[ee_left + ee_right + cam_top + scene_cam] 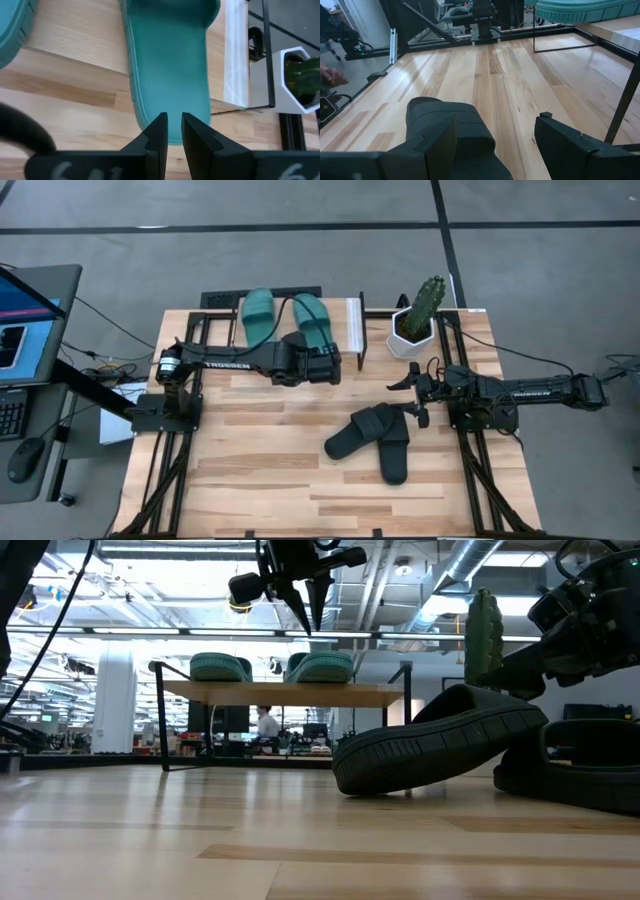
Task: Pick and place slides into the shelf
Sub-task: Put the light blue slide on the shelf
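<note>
Two teal slides (258, 315) (315, 322) lie sole-down side by side on the shelf (352, 330) at the table's far edge. My left gripper (173, 125) hovers above the heel end of the right-hand teal slide (170, 65), fingers pointing down and open by only a narrow gap; the low view shows it (308, 620) clear of the slide. Two black slides (362, 435) (394, 452) lie on the table; one (440, 745) leans tilted on the other (580, 775). My right gripper (410, 395) hangs wide open above and to the right of them.
A cactus in a white pot (415, 325) stands at the table's far right, beside the shelf's right end. Both arm bases sit on black frames along the table's left and right edges. Bare wood (260, 470) stretches to the left of the black slides and in front of them.
</note>
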